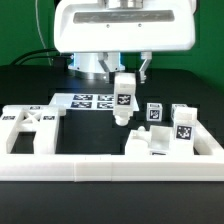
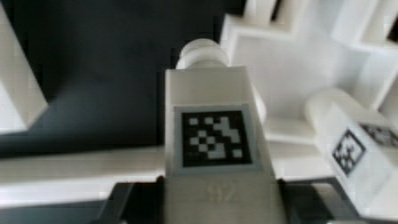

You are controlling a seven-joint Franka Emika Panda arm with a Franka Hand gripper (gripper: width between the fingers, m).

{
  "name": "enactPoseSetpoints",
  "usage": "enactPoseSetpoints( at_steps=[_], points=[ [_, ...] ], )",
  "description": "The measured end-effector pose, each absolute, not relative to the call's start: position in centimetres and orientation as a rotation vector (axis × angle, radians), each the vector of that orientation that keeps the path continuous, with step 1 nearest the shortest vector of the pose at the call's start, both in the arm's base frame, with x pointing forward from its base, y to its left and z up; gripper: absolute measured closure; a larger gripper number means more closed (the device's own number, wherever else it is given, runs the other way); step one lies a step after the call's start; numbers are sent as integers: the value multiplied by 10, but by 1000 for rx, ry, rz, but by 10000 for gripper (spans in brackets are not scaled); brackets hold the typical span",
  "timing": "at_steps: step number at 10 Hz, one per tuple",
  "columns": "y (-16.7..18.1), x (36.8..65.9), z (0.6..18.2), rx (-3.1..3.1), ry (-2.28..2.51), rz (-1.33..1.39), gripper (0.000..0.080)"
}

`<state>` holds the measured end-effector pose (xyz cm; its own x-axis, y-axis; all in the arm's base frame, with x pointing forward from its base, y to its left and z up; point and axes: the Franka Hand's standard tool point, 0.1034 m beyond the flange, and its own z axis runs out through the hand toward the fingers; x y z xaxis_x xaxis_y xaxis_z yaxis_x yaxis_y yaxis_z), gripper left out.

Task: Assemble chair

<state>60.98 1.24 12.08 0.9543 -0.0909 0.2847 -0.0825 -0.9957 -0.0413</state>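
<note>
black matte table top [image 1: 88,135]; thin flat white marker board [image 1: 85,100] lies on it at the back. long white border rail [image 1: 110,170] runs along the front. green wall [image 1: 20,25] behind.

Your arm [image 1: 122,25] runs off the top edge of the exterior view; only the lower housing shows. The X-braced panel [image 1: 28,128] is clipped by that view's left edge. The leg [image 1: 123,98] covers part of the marker board [image 1: 88,100], whose tags are too small to read. Same for the tag on the end block [image 1: 183,128]. The border rail [image 1: 110,168] runs out at both sides and covers the foot of the low block [image 1: 150,143] behind it. Your wrist view is soft all over, and the leg's tag [image 2: 214,140] is smeared. The gripper [image 2: 214,203] is cut by the picture's edge, so you can see only the fingertips. The neighbouring part [image 2: 356,135] is cut off too, its tag half out.
</note>
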Motion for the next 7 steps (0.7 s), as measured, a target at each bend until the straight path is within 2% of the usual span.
enactPoseSetpoints(
  at_steps=[1,3,7],
  points=[
    [8,610,121,-3076,126,-614,512],
    [5,605,117,-3070,125,-749,512],
    [29,617,113,-3047,111,-774,512]
  ],
)
